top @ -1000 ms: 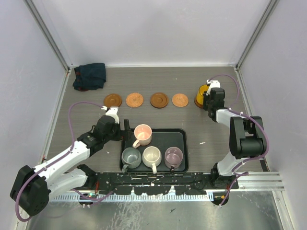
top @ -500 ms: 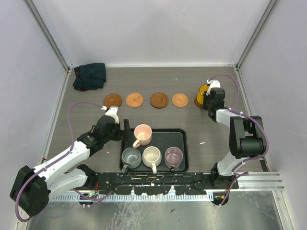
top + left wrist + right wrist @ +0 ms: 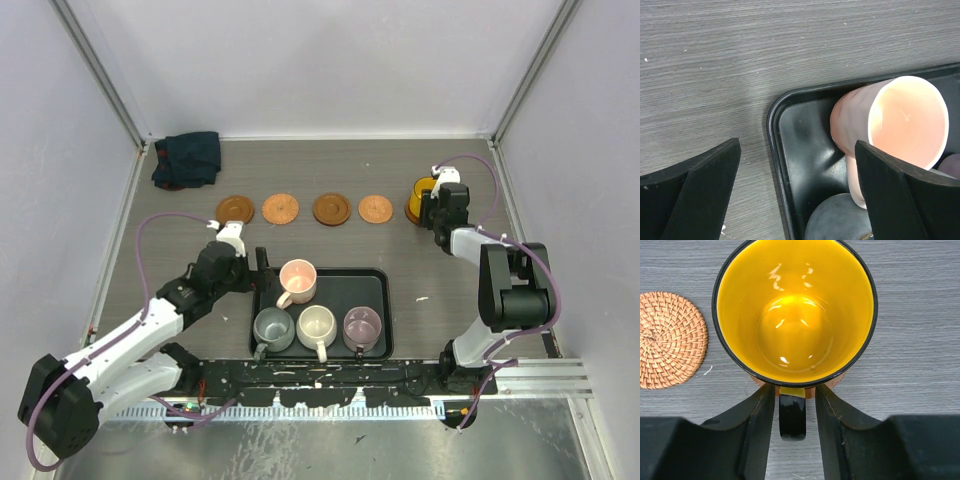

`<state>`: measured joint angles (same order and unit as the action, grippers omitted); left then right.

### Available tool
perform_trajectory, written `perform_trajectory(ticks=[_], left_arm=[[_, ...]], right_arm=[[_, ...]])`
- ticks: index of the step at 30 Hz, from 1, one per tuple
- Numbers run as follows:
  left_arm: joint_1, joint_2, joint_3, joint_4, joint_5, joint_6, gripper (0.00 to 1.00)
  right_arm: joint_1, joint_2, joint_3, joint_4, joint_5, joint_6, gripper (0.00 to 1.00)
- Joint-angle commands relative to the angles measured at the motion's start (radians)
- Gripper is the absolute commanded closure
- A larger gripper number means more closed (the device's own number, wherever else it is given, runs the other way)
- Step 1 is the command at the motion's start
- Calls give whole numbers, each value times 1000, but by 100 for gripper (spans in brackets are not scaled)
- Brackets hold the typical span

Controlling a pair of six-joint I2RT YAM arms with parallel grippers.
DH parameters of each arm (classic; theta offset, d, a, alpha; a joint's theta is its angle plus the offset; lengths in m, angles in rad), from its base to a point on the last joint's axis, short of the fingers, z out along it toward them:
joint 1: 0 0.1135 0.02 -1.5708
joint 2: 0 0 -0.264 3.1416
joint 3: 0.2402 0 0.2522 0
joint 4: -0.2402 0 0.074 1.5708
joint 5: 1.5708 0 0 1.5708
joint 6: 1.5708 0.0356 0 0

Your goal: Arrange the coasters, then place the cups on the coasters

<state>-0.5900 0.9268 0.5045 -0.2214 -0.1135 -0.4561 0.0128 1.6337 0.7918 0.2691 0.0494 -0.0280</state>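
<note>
Right gripper (image 3: 795, 389) straddles glossy black handle (image 3: 792, 417).

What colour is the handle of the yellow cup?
The handle of the yellow cup is black; the right wrist view shows it best.

Catching a dark teal cloth (image 3: 187, 158) lying crumpled in the far left corner of the grey wood-grain table (image 3: 400, 170). Spotting a black rectangular tray (image 3: 372, 290) sitting at the near middle, well apart from the cloth. Noticing a tiny white scrap (image 3: 422, 298) lying just right of the tray. Seeing pale walls (image 3: 320, 70) closing in on three sides.
</note>
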Motion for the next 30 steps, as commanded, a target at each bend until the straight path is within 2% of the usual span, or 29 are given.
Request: perform_trajectory(ticks=[1,18,25,30], left_arm=[[-4,-33,17,25,-20,5,2],[-10,-91,24,8,39,23,2],[-65,-121,39,-23,107,74,2],[-127,-73,56,-25,112,98,2]], right_arm=[[-1,-68,-2,54,-14,7,55],[2,-211,-48,2,1,48,48],[2,-350,-81,-55,47,122,42],[3,-461,-88,-100,40,158,41]])
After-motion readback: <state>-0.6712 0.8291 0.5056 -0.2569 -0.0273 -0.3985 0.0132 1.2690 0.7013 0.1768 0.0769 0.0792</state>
